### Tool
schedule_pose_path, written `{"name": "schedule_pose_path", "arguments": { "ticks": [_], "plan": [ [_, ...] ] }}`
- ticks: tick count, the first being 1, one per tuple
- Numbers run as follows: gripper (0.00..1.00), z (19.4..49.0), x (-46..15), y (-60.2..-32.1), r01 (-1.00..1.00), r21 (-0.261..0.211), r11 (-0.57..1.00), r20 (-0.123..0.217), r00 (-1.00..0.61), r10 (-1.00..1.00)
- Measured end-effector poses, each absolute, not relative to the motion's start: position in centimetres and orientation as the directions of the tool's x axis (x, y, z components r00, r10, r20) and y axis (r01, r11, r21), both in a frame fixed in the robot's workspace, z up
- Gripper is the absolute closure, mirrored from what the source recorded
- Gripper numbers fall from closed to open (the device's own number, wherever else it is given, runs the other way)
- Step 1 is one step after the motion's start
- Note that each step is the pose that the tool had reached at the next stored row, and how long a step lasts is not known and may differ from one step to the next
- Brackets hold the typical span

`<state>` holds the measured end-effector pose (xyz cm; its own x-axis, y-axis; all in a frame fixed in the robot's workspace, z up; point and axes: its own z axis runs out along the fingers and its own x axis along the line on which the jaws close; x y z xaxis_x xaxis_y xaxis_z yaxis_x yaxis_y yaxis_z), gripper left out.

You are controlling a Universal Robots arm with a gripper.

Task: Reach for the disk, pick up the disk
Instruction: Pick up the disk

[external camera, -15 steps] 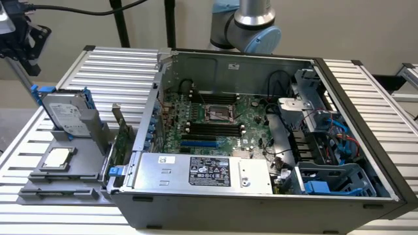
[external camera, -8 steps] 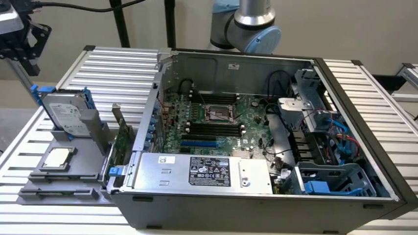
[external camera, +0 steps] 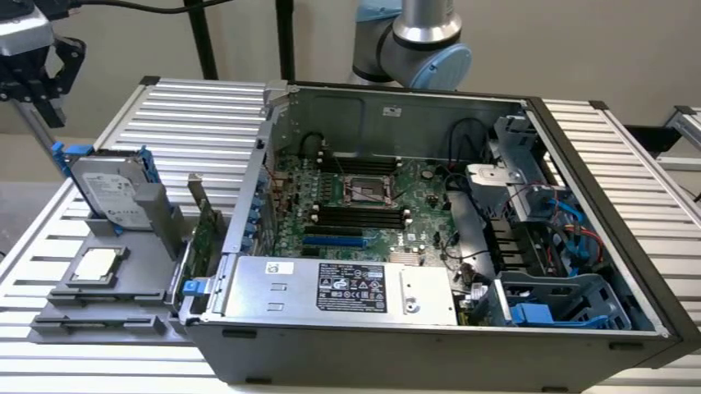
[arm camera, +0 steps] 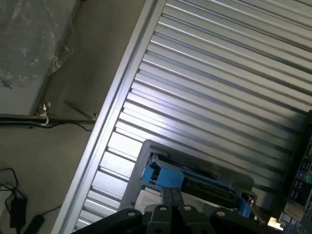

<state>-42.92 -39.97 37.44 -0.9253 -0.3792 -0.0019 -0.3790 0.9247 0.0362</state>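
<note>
The disk [external camera: 113,190] is a silver-grey hard drive with a white label, clipped in a bright blue frame. It stands on edge in a grey holder [external camera: 153,220] at the exterior view's left, outside the computer case. My gripper [external camera: 49,138] hangs above the disk's far upper corner, its thin fingers reaching down close to the blue frame's end. In the wrist view the disk [arm camera: 195,176] lies just past my gripper [arm camera: 171,192], whose two fingers sit pressed together with nothing between them.
An open computer case [external camera: 438,246] takes up the middle of the slatted metal table [external camera: 197,107], with a silver box with a black label [external camera: 350,287] at its front. A small square chip in a grey tray [external camera: 97,264] lies below the disk. A green card [external camera: 203,226] stands beside the holder.
</note>
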Motion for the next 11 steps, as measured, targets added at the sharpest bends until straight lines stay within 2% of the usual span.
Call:
{"name": "schedule_pose_path", "arguments": {
  "ticks": [11],
  "plan": [
    [0.89,37.43,-42.92,-39.97,-0.554,0.035,0.832,-0.006,-0.832,-0.554]
  ]
}}
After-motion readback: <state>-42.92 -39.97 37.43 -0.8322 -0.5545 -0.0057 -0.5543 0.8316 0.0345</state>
